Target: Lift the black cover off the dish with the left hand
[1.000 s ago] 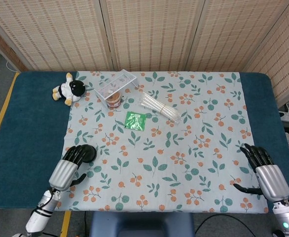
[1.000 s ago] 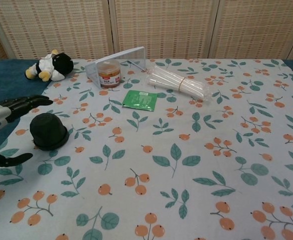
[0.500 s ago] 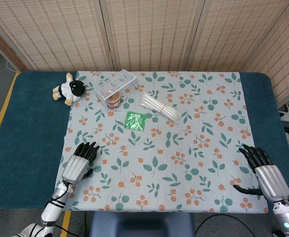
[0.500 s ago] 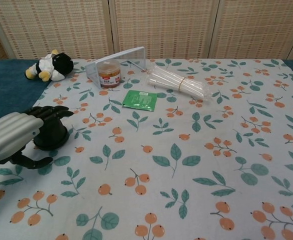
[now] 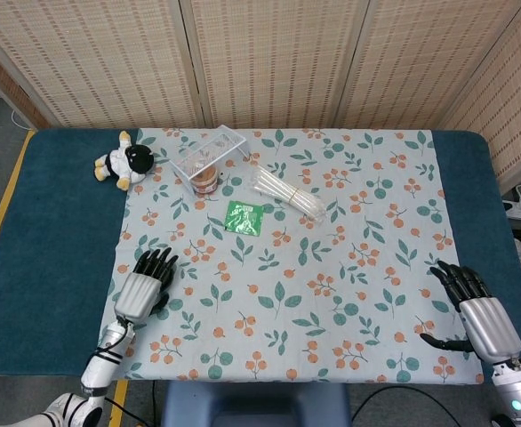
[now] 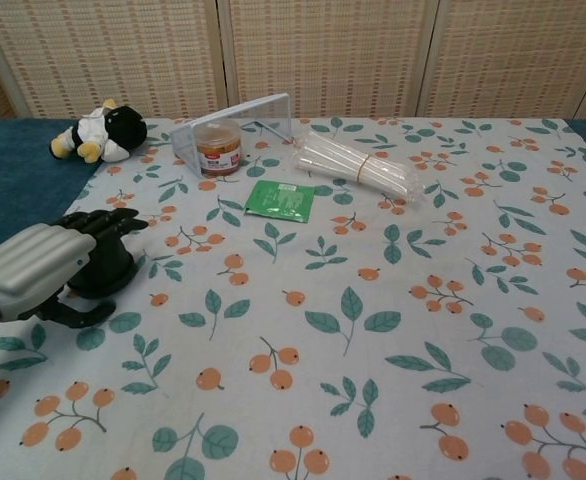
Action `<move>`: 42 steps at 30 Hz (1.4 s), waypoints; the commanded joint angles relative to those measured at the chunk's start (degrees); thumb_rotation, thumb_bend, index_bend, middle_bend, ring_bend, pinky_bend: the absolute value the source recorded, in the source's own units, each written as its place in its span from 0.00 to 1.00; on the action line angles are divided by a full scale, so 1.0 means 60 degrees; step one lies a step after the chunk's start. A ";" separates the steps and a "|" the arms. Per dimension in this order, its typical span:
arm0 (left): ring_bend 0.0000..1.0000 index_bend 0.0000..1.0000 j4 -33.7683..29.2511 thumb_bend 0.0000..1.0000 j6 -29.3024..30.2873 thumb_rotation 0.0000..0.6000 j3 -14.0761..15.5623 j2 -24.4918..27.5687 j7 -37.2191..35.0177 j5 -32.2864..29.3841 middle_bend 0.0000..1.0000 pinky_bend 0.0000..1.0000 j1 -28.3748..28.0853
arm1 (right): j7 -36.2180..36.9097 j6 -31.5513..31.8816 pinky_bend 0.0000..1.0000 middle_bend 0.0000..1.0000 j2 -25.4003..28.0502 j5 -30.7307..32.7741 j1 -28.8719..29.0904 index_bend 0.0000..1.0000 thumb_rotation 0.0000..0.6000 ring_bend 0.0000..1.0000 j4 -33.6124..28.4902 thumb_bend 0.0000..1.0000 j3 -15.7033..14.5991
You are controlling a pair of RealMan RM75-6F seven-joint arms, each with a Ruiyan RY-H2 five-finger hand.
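The black cover (image 6: 110,274) stands on the floral cloth at the left; the dish under it is hidden. My left hand (image 6: 46,266) reaches over the cover from the near left. Its fingers (image 6: 111,222) lie stretched across the cover's top and its thumb (image 6: 76,315) curls in front of the base, without a clear grip. In the head view the left hand (image 5: 145,285) hides the cover almost entirely. My right hand (image 5: 475,307) rests open on the blue table near the front right corner, holding nothing.
A plush cow (image 6: 98,130) lies at the back left. A clear tipped box with an orange cup (image 6: 218,146), a green packet (image 6: 281,200) and a bag of pale sticks (image 6: 358,168) sit behind the cover, toward the middle.
My left hand has swung in from the left and come over the black cover, its fingers now lying across the top. The right hand has not moved.
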 commanded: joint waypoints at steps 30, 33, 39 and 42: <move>0.46 0.43 -0.1331 0.91 0.1554 1.00 -0.1525 0.0205 -0.8001 -0.1130 0.47 0.63 0.0260 | 0.0108 -0.0235 0.00 0.00 0.0119 -0.0114 0.0081 0.00 0.75 0.00 -0.0142 0.00 -0.0181; 0.45 0.42 -0.5266 0.90 -0.1673 1.00 -0.2580 0.2653 -1.2675 -0.3138 0.46 0.62 0.0411 | 0.0120 -0.0250 0.00 0.00 0.0119 -0.0120 0.0092 0.00 0.75 0.00 -0.0140 0.00 -0.0185; 0.39 0.36 -0.6121 0.87 -0.6290 1.00 -0.4636 0.4865 -1.8922 -0.3889 0.40 0.56 0.0650 | 0.0060 -0.0422 0.00 0.00 0.0078 -0.0141 0.0169 0.00 0.75 0.00 -0.0146 0.00 -0.0229; 0.38 0.35 -0.5895 0.86 -0.6732 1.00 -0.5055 0.4746 -2.0240 -0.3323 0.38 0.55 0.0933 | 0.0015 -0.0471 0.00 0.00 0.0068 -0.0132 0.0188 0.00 0.75 0.00 -0.0174 0.00 -0.0240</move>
